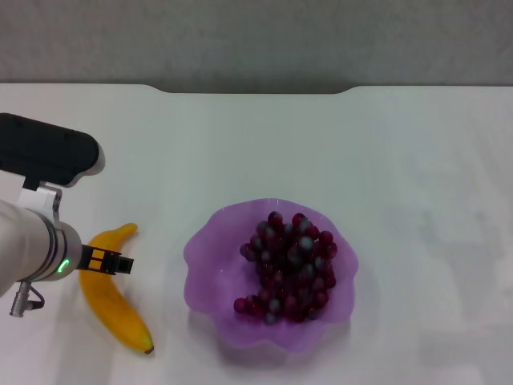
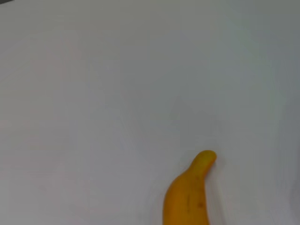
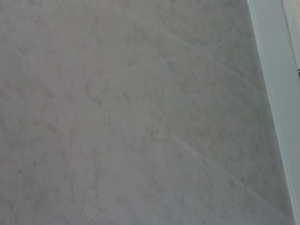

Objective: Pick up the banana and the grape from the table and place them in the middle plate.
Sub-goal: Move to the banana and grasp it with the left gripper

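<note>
The banana (image 1: pixel 117 311) lies on the white table (image 1: pixel 280 144) at the front left, its dark tip toward the front edge. My left gripper (image 1: pixel 108 261) hovers over the banana's upper part, just below its stem end. The left wrist view shows only the banana's stem end (image 2: pixel 188 194) on bare table. The grape bunch (image 1: pixel 290 265) lies inside the light-purple middle plate (image 1: pixel 210 269), which stands at the front centre, to the right of the banana. My right gripper is out of view; the right wrist view shows mostly a grey surface.
The table's dark notched far edge (image 1: pixel 256 88) runs across the back. Bare white tabletop lies between the banana and the plate. A pale strip (image 3: pixel 276 93) crosses the right wrist view.
</note>
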{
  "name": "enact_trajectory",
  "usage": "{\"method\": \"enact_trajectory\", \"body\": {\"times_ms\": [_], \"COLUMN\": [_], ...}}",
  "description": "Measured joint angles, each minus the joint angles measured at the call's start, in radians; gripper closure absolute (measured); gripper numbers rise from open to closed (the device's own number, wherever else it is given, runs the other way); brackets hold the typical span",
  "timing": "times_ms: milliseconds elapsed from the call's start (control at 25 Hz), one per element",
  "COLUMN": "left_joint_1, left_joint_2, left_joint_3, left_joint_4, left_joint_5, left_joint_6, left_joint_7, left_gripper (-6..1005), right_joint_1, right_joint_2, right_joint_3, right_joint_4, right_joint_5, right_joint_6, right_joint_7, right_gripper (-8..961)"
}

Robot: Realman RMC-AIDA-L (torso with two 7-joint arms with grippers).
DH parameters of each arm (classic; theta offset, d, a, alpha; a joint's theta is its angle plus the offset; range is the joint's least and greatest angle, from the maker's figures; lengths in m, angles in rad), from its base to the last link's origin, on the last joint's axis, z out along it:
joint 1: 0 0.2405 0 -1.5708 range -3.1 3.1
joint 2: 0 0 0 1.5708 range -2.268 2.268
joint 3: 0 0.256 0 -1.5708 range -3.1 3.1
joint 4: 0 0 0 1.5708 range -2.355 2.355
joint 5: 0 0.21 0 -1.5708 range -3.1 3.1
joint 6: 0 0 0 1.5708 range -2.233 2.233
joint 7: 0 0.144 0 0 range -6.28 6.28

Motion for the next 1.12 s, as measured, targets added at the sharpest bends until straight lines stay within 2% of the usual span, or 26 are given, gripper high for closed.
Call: {"method": "enact_trajectory", "body": {"times_ms": [840,1120], "left_joint_1": [-0.069,-0.073], "left_joint_2": [-0.006,-0.008], "left_joint_3": [0.001,0.007], "left_joint_4": [0.187,0.195], "left_joint_5": [-0.004,-0.002], "left_joint_6": [-0.076,-0.076], "left_joint_7": [0.0,0.0], "left_gripper": [200,206], "right_joint_1": [0.0,0.0], "right_joint_2": [0.002,0.001], "right_joint_3": [-0.001,-0.001], "right_joint_4": [0.013,0.014], "right_joint_5": [0.0,0.0], "right_joint_6": [0.02,0.024], "right_joint_7": [0.002,0.005], "right_gripper": [76,76]}}
